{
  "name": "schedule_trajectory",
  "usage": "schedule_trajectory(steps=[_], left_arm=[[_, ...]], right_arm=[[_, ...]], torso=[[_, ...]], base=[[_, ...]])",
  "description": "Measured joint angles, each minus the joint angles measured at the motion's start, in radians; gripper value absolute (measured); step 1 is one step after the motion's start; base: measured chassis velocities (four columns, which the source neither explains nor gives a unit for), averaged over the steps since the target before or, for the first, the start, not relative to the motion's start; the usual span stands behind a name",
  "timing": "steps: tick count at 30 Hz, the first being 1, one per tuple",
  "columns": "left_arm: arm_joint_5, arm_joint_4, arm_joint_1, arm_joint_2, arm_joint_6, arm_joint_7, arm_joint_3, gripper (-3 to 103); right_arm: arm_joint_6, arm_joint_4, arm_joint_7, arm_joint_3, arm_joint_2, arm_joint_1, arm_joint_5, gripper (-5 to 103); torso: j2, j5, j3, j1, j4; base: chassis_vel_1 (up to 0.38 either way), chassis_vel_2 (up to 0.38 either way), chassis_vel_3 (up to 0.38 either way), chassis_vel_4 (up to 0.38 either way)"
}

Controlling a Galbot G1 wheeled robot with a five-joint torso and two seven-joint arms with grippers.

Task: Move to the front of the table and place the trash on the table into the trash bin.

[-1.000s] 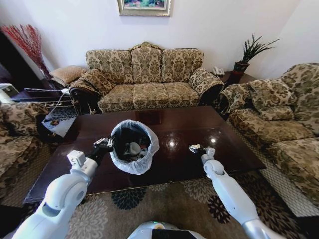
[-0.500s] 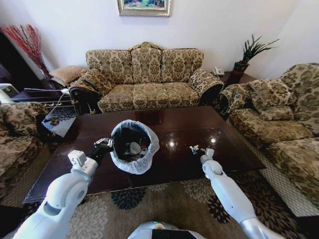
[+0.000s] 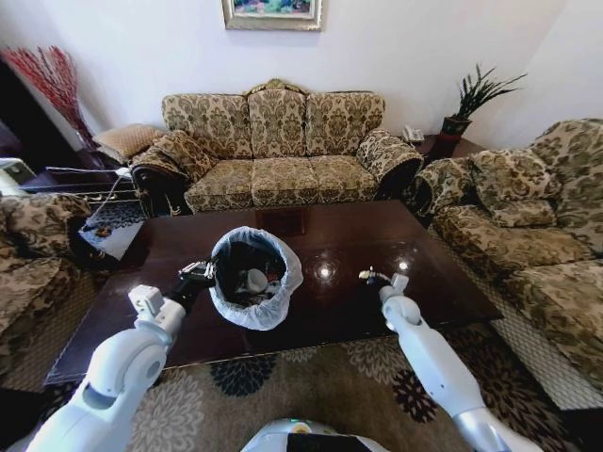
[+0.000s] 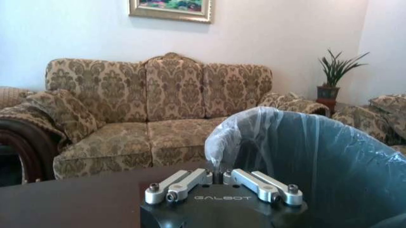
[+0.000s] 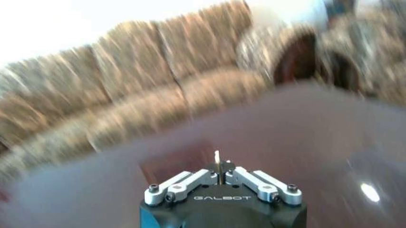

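On table (image 3: 443, 282), trash bin (image 3: 250, 280) touching left tool (image 3: 200, 272).

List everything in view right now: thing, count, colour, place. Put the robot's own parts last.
table: one, glossy dark brown, centre of the room, in front of the robot.
trash bin: one, black with a translucent white liner, standing on the table, left of centre.
trash: a few pale pieces, lying inside the bin.
sofas: three, beige floral, behind the table and at either side.
potted plant: one, green, far right corner.
framed picture: one, on the wall above the back sofa.
carpet: one, patterned, under the table.
left gripper: one, black and silver, shut on the bin's left rim.
right gripper: one, shut, over the table right of the bin.
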Motion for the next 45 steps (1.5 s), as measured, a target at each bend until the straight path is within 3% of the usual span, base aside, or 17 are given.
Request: schedule_trajectory(steps=[6,8,11,13,14,17,22,28,30,36,41,44,45], left_arm=[[0.014,-0.005,0.009,-0.013,0.002,0.000,0.006,3],[0.027,-0.001,0.013,-0.016,0.002,0.002,0.016,3],[0.035,0.003,0.012,-0.010,0.002,0.003,0.024,3],[0.037,0.005,0.007,-0.006,0.004,0.003,0.027,3],[0.037,0.005,0.007,-0.006,0.004,0.003,0.027,3],[0.036,0.005,-0.002,-0.006,0.008,0.004,0.028,3],[0.034,0.004,-0.010,-0.012,0.020,0.011,0.027,3],[0.033,0.004,-0.010,-0.020,0.020,0.013,0.014,3],[0.031,0.002,-0.013,-0.022,0.020,0.012,0.011,3],[0.027,-0.003,-0.016,-0.019,0.024,0.009,0.011,3],[0.027,-0.007,-0.014,-0.021,0.026,0.008,0.011,3],[0.027,-0.009,-0.008,-0.028,0.027,0.009,0.011,3],[0.027,-0.009,-0.008,-0.028,0.027,0.009,0.011,3]], right_arm=[[0.003,0.219,-0.006,-0.063,-0.085,0.081,0.026,0],[-0.029,0.329,-0.035,-0.136,-0.137,0.173,0.102,0],[-0.083,0.394,-0.057,-0.205,-0.151,0.282,0.187,0],[-0.113,0.437,-0.049,-0.306,-0.144,0.405,0.276,0],[-0.113,0.437,-0.049,-0.306,-0.144,0.405,0.276,0],[-0.137,0.488,0.012,-0.501,-0.091,0.587,0.383,0],[-0.159,0.555,0.099,-0.670,-0.039,0.640,0.454,0],[-0.200,0.587,0.105,-0.754,-0.098,0.577,0.400,0],[-0.223,0.593,0.091,-0.763,-0.135,0.527,0.303,-1],[-0.216,0.578,0.090,-0.741,-0.133,0.473,0.242,25],[-0.206,0.581,0.091,-0.721,-0.125,0.469,0.240,37],[-0.168,0.585,0.078,-0.690,-0.126,0.474,0.237,52],[-0.168,0.585,0.078,-0.690,-0.126,0.474,0.237,52]], torso=[[0.000,-0.0001,0.000,0.000,-0.0002],[0.000,0.0000,0.000,0.000,0.0000],[0.000,-0.0004,0.000,0.000,-0.0004],[0.000,0.0000,0.000,0.000,0.0000],[0.000,0.0000,0.000,0.000,0.0000],[0.000,-0.0005,0.000,0.000,0.0005],[0.000,-0.0003,0.000,0.000,0.0001],[0.000,0.0003,0.000,0.000,-0.0003],[0.000,0.0001,0.000,0.000,-0.0005],[0.000,0.0001,0.000,0.000,0.0000],[0.000,-0.0002,0.000,0.000,0.0002],[0.000,0.0000,0.000,0.000,-0.0001],[0.000,0.0000,0.000,0.000,-0.0001]], base=[[0.000,0.000,0.000,0.000],[0.000,0.000,0.000,0.000],[0.000,0.000,0.000,0.000],[0.000,0.000,0.000,0.000],[0.000,0.000,0.000,0.000],[0.000,0.000,0.000,0.000],[0.000,0.000,0.000,0.000],[0.000,0.000,0.000,0.000],[0.000,0.000,0.000,0.000],[0.000,0.000,0.000,0.000],[0.000,0.000,0.000,0.000],[0.000,0.000,0.000,0.000],[0.000,0.000,0.000,0.000]])
